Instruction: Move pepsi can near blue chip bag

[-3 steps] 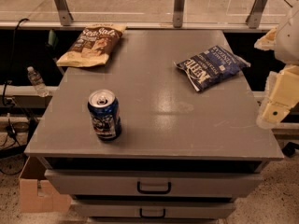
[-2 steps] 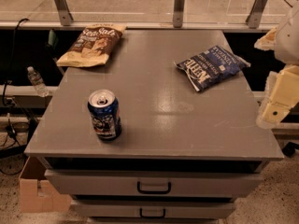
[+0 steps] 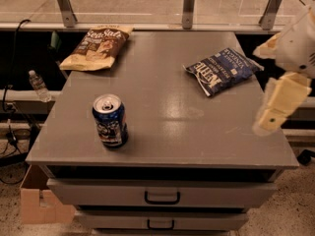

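Observation:
The pepsi can (image 3: 110,120) stands upright on the front left of the grey cabinet top (image 3: 162,132); it is dark blue with a silver top. The blue chip bag (image 3: 221,70) lies flat at the back right of the top, with white lettering. My gripper (image 3: 268,82) hangs at the right edge of the view, beside the cabinet's right side and just right of the blue bag. It is open and empty, far from the can.
A brown-and-tan Sea Salt chip bag (image 3: 98,45) lies at the back left. The cabinet has drawers (image 3: 162,195) in front. A railing with metal posts (image 3: 188,6) runs behind. A water bottle (image 3: 38,85) and a cardboard box (image 3: 39,205) are at the left.

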Controlling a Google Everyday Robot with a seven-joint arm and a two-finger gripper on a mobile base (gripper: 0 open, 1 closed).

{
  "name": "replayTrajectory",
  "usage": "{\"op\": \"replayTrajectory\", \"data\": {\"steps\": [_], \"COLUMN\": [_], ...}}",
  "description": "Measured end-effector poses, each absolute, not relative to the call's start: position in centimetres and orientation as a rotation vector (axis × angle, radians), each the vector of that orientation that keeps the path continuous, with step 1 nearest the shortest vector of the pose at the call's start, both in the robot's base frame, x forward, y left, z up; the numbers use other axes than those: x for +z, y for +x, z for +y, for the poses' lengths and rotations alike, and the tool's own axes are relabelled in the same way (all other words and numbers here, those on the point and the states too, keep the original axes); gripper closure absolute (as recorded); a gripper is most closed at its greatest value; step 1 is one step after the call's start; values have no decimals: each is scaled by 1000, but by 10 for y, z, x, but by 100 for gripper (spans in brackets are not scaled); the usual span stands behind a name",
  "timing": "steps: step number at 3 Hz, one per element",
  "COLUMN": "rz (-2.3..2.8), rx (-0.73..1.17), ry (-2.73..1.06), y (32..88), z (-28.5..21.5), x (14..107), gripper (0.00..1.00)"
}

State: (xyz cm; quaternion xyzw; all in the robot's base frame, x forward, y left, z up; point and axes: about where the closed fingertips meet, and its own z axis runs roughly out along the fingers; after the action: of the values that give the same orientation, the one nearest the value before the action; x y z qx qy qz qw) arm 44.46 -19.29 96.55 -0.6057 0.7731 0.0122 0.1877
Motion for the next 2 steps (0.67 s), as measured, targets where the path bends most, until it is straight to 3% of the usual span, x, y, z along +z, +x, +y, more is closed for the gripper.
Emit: {"op": "replayTrajectory", "data": {"steps": [2], "rz": [1873], "rx": [525], "ry": [-1761], "y": [454], "z": [-59], "x": [925], "gripper": [0]}}
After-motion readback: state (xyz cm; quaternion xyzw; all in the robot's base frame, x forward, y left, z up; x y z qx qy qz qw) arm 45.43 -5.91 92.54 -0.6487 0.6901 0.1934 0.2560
